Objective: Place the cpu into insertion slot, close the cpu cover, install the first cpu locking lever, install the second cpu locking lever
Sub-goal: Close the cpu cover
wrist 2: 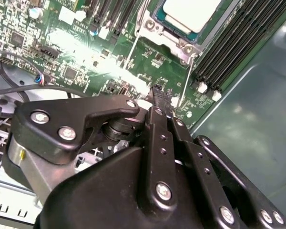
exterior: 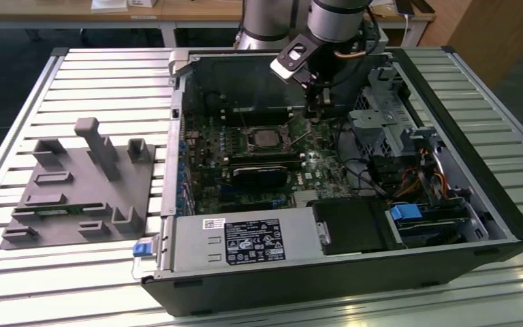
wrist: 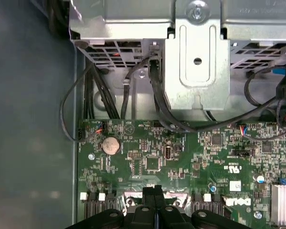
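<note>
**Fingers clenched beside the socket, chip seated**

My arm (exterior: 334, 20) reaches down from the far side of the open computer case (exterior: 479, 204). The wrist is bent so that my gripper (exterior: 316, 117) points down at the green circuit board (exterior: 216, 146). Its tip hangs just beside the insertion slot (exterior: 246, 139), on the exterior view's right of it.

My fingers (wrist: 150, 194) are pressed together, pad against pad, with nothing between them. In both wrist views a thin seam is all that parts them. Whether the tip touches the board I cannot tell.

The cpu (wrist 2: 188, 12) lies in the slot with its silvery top up, and the cpu cover (wrist 2: 176, 42) appears to lie flat around it. Two thin wire locking levers (wrist 2: 133, 45) stick out past the socket's end, toward my gripper (latched or not, I cannot tell).

As for writing, the power supply (exterior: 193, 248) at the near end of the case carries a black-and-white printed label (exterior: 252, 240). White lettering marks the board near a coin cell (wrist: 111, 144). A grey moulded fixture (exterior: 75, 184) sits on the slatted table (exterior: 43, 286), well apart from me.
</note>
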`<state>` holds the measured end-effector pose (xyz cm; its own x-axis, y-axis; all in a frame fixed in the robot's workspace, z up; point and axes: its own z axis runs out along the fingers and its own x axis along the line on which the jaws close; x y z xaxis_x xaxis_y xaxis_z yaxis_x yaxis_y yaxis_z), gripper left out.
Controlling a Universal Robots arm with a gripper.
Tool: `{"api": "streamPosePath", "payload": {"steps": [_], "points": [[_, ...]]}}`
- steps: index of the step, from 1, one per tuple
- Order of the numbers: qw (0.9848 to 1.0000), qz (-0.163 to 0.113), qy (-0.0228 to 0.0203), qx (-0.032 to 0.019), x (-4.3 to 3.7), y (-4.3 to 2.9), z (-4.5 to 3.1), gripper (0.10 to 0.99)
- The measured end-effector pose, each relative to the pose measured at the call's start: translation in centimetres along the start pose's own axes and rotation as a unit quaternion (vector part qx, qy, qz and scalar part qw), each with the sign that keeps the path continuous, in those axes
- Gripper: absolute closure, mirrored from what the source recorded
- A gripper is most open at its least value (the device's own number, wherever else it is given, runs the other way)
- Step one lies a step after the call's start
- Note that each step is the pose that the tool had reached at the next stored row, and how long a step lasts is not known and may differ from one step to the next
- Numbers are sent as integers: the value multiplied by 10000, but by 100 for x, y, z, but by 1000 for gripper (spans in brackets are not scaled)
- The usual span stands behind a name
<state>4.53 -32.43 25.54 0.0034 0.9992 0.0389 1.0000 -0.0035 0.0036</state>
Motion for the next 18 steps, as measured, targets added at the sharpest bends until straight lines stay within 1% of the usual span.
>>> {"api": "streamPosePath", "payload": {"steps": [7,15,18], "points": [[10000,0,0,1,1,80,2,980],[10000,0,-2,4,1,151,5,980],[10000,0,-3,5,1,166,8,980]]}}
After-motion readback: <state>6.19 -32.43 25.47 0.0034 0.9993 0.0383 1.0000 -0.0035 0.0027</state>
